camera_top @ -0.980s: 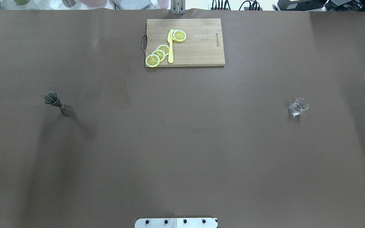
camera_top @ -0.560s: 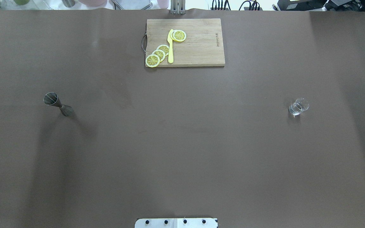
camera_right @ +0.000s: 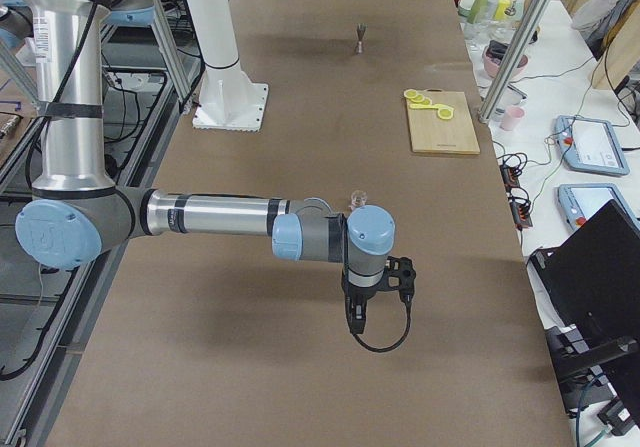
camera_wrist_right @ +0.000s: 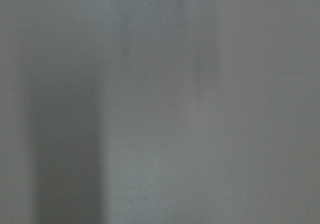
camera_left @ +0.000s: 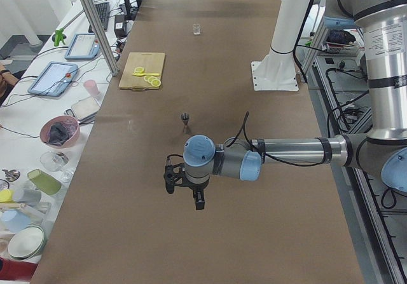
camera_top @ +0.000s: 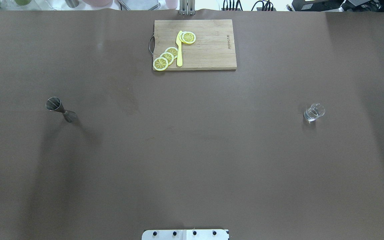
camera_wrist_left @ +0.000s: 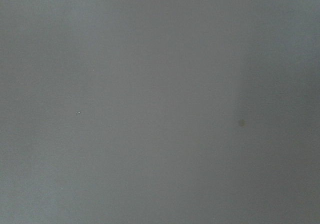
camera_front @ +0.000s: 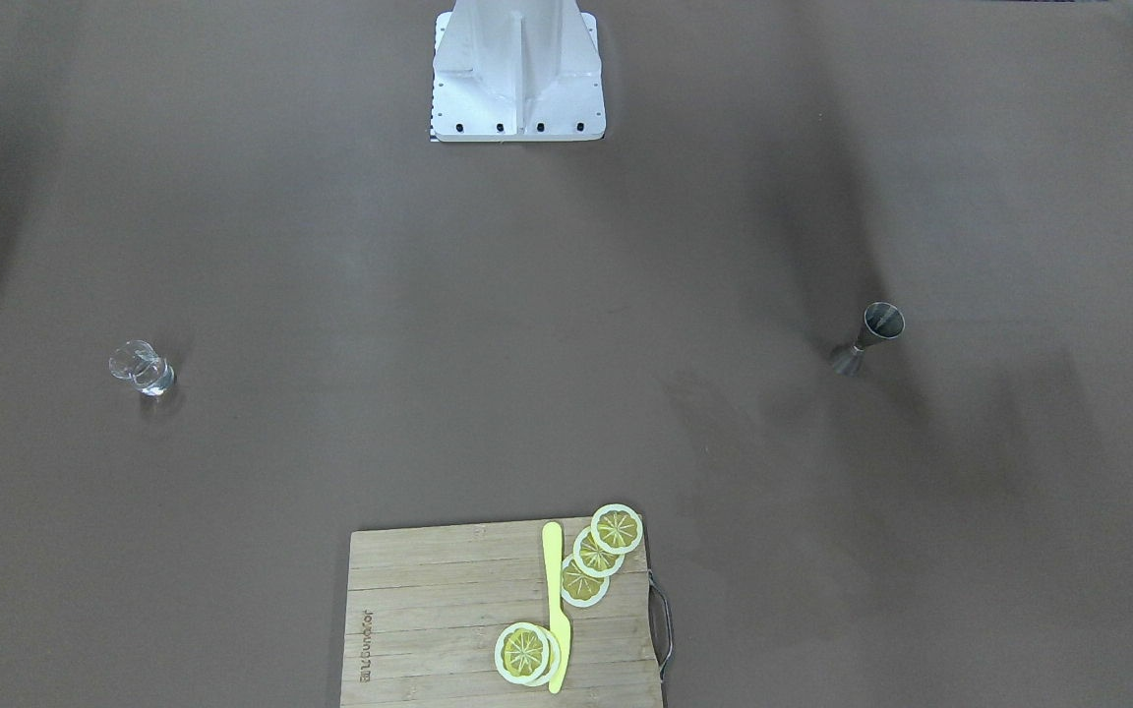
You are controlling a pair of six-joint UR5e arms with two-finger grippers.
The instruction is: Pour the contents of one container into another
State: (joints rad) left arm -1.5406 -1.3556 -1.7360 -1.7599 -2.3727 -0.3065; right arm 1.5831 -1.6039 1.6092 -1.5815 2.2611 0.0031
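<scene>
1. Side views only: left gripper (camera_left: 198,200) and right gripper (camera_right: 357,319) hang over the table (camera_top: 192,150); jaw opening cannot be told.
2. Overhead: glass (camera_top: 313,112) upright at right, jigger (camera_top: 60,110) upright at left, well apart.
3. Cutting board (camera_top: 208,50) with lemon slices (camera_top: 167,57) at far centre.

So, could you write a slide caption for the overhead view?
Steel jigger and clear glass stand far apart on the brown table; cutting board with lemon slices beyond.

Table (camera_top: 192,150): jigger (camera_top: 60,110) upright on robot's left, glass (camera_top: 313,112) upright on its right, well apart. Board (camera_top: 208,50) at far edge, centre, opposite base (camera_top: 185,234). On board: knife (camera_top: 179,50), with slices (camera_top: 167,57) overlapping on either side of it.
</scene>
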